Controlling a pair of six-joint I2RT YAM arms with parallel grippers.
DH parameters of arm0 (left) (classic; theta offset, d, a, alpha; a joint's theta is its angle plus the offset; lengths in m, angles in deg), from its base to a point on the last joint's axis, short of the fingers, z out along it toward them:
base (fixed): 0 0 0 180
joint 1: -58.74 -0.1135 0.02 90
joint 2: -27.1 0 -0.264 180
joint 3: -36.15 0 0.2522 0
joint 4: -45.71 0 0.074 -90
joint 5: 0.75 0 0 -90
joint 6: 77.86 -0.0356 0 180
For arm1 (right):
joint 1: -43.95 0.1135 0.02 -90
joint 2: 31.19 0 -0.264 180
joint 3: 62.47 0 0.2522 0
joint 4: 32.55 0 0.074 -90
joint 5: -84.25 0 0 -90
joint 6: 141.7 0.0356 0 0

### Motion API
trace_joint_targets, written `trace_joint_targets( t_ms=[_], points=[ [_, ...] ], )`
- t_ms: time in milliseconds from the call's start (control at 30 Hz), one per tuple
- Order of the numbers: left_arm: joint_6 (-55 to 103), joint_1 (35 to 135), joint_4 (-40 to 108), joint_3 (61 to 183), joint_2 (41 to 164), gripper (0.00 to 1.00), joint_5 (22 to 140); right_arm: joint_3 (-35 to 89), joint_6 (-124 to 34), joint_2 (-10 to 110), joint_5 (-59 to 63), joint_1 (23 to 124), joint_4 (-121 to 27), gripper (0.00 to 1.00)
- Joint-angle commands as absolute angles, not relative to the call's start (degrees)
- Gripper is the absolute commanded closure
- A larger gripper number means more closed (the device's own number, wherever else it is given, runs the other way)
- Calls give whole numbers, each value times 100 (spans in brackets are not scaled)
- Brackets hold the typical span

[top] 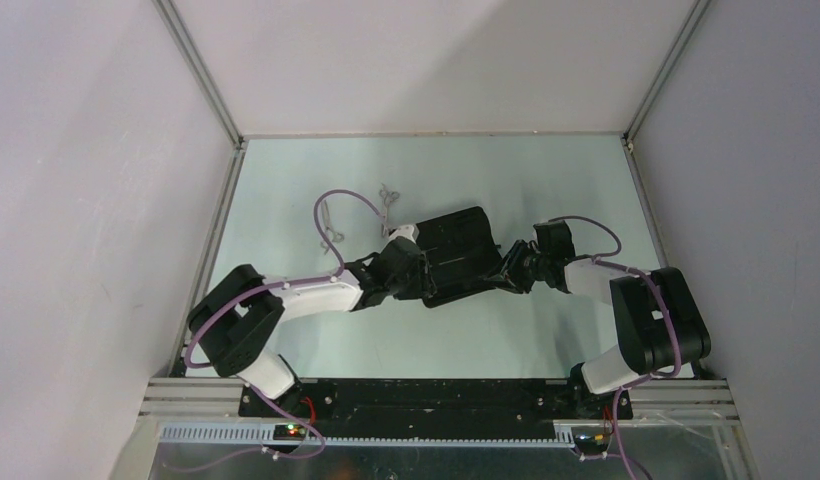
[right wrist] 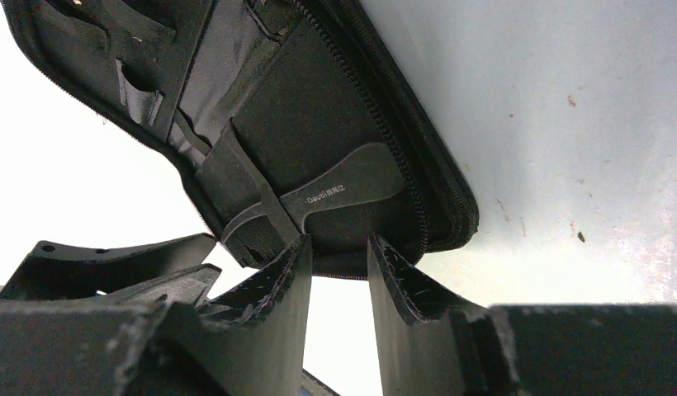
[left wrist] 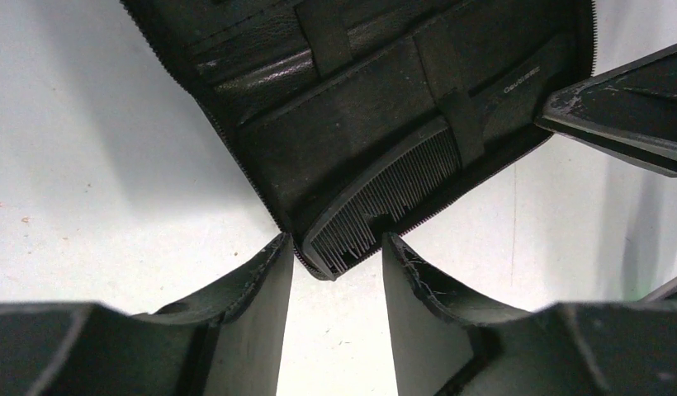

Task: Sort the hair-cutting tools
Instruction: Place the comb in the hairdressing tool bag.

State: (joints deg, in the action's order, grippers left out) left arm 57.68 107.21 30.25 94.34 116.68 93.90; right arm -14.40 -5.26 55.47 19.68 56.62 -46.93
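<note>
Tabletop point(top: 546, 170): pale surface, carries every item.

Black zip pouch point(top: 458, 250): lies opened out near the centre, inner face up.

Left gripper point(left wrist: 335, 247): at the pouch's 8 o'clock edge. Its fingers are spread to either side of the comb's toothed end and pinch nothing.

Right gripper point(right wrist: 339, 247): at the pouch's 4 o'clock edge. Its fingers are spread and hold nothing.

Black comb point(left wrist: 385, 194): inside the pouch, tucked under an elastic strap point(left wrist: 461, 124), toothed end reaching the pouch's corner.

First scissors point(top: 329, 225): on the bare tabletop, outside the pouch at its 10 o'clock, well apart.

Second scissors point(top: 389, 200): also outside the pouch, at its 11 o'clock, nearer.
</note>
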Motion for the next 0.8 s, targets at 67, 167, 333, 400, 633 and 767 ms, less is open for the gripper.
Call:
trace_joint_targets(
  t_ms=[67, 167, 333, 400, 633, 767],
  points=[
    [5619, 10788, 2887, 9565, 11488, 55, 9710, -1378, -754, 5523, 1562, 5712, -5162, 64],
    [5634, 10808, 2863, 9619, 11472, 55, 9705, -1352, -781, 5508, 1487, 5756, -5196, 64],
    [5575, 10905, 2676, 9791, 11424, 55, 9815, -1321, -788, 5544, 1447, 5814, -5211, 64],
    [5559, 10927, 2612, 9860, 11413, 54, 9867, -1312, -785, 5561, 1442, 5825, -5204, 63],
    [5500, 10948, 2532, 10062, 11674, 54, 9852, -1300, -786, 5627, 1486, 5834, -5176, 63],
    [5512, 10947, 2468, 10143, 11903, 54, 9826, -1294, -784, 5691, 1527, 5830, -5129, 63]
  ],
)
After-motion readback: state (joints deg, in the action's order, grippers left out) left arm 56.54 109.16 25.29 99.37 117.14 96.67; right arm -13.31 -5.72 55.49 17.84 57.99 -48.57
